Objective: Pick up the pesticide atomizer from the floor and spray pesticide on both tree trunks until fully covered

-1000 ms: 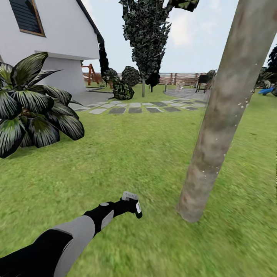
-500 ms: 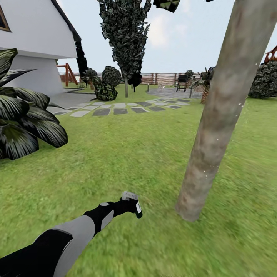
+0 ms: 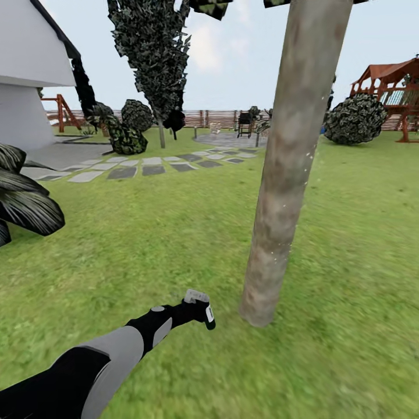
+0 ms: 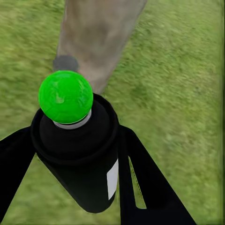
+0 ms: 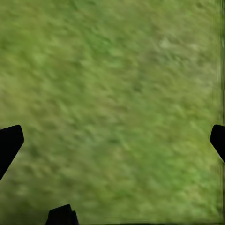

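My left gripper (image 3: 196, 312) is shut on the pesticide atomizer (image 3: 201, 305), a dark bottle with a white label and a pale head, held low over the lawn. In the left wrist view the atomizer (image 4: 77, 154) shows its green dot, with a black finger on each side of it, pointing at the foot of a tree trunk (image 4: 96, 37). That grey-brown trunk (image 3: 285, 163) rises just right of the atomizer and carries a few tiny white specks. My right gripper (image 5: 112, 140) is open over bare grass.
A white house (image 3: 23, 70) and dark palm leaves (image 3: 26, 203) lie to the left. Stepping stones (image 3: 145, 166) lead to a paved patch. A dark columnar tree (image 3: 151, 52), round bushes (image 3: 355, 119), a play tower (image 3: 390, 87) and the slat fence (image 3: 203, 118) stand behind.
The view has swung to the right: the house and palm slide off left, the play tower comes in at right. The left arm keeps its pose with the atomizer.
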